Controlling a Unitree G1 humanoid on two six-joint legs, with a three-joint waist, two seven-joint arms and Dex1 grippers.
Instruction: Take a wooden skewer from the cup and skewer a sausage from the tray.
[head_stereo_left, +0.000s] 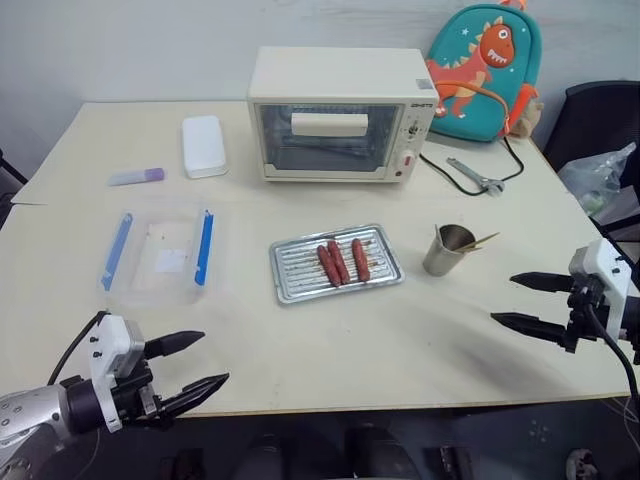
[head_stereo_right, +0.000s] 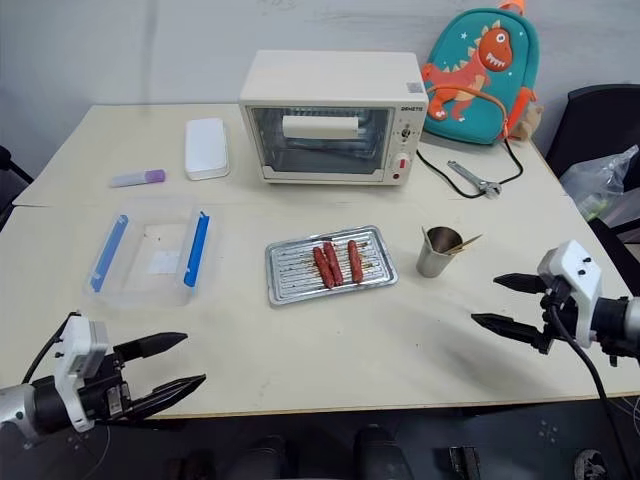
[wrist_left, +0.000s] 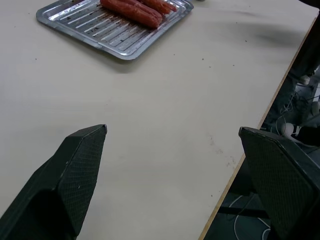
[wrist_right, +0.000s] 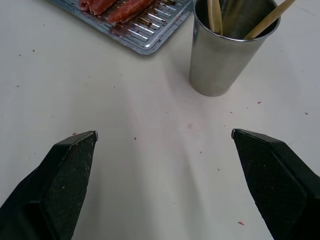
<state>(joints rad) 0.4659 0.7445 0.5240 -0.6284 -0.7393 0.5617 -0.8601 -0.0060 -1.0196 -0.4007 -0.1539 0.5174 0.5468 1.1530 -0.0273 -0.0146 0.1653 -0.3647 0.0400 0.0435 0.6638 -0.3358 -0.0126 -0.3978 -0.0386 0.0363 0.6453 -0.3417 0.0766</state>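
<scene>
The silvery tray (head_stereo_left: 290, 272) lies mid-table with three reddish-brown sausages (head_stereo_left: 342, 261) side by side on its ribbed bottom. Just right of it stands the steel cup (head_stereo_left: 447, 251) with wooden skewers (wrist_right: 266, 20) leaning out of it. My right gripper (head_stereo_left: 516, 300) hovers open to the right of the cup, pointing toward it, nothing between its fingers. At the table's near left edge my left gripper (head_stereo_left: 200, 364) is open and empty, well short of the tray.
A clear plastic box with blue clips (head_stereo_left: 160, 251) sits left of the tray. At the back stand a cream toaster oven (head_stereo_left: 340, 114), a white case (head_stereo_left: 204, 146) and a lilac-capped tube (head_stereo_left: 137, 176). A wrench (head_stereo_left: 475, 176), a cable and a dinosaur backpack (head_stereo_left: 487, 70) lie back right.
</scene>
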